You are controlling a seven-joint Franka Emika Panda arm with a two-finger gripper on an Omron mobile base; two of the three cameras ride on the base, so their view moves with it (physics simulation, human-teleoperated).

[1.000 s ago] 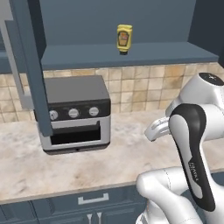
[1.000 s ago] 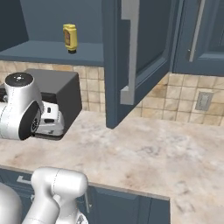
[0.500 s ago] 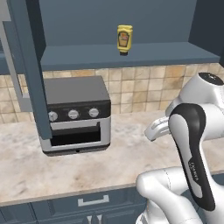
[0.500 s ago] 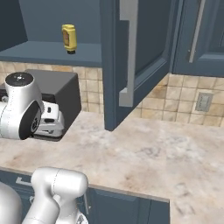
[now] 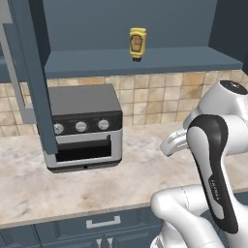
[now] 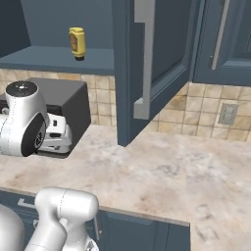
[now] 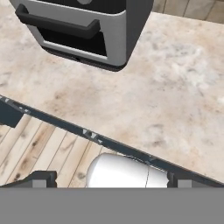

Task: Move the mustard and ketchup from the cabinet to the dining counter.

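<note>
Up on the cabinet point(image 5: 145, 60) shelf, above the toaster oven point(image 5: 82, 126), stands the mustard point(image 5: 137, 43). Fingers point(image 7: 43, 178) spread wide, holding nothing, over the bench point(image 7: 175, 87).

The mustard point(image 5: 137, 43), in the upper middle of the left base view, looks like smooth yellow plastic with a paper-like label. The cabinet point(image 6: 147, 59) has a matt blue-grey painted finish, and its long handle point(image 6: 142, 56) looks like brushed silver metal. The counter point(image 5: 97, 179) has a beige marble-look surface, smooth with a soft mottled pattern. Behind it, the wall point(image 5: 160, 97) is covered with tan stone-like tiles. The toaster oven point(image 5: 82, 126) at the left has a matt dark top and a silver metal-looking front. In the lower left of the hand view, the floor point(image 7: 39, 153) shows pale wood planks.
</note>
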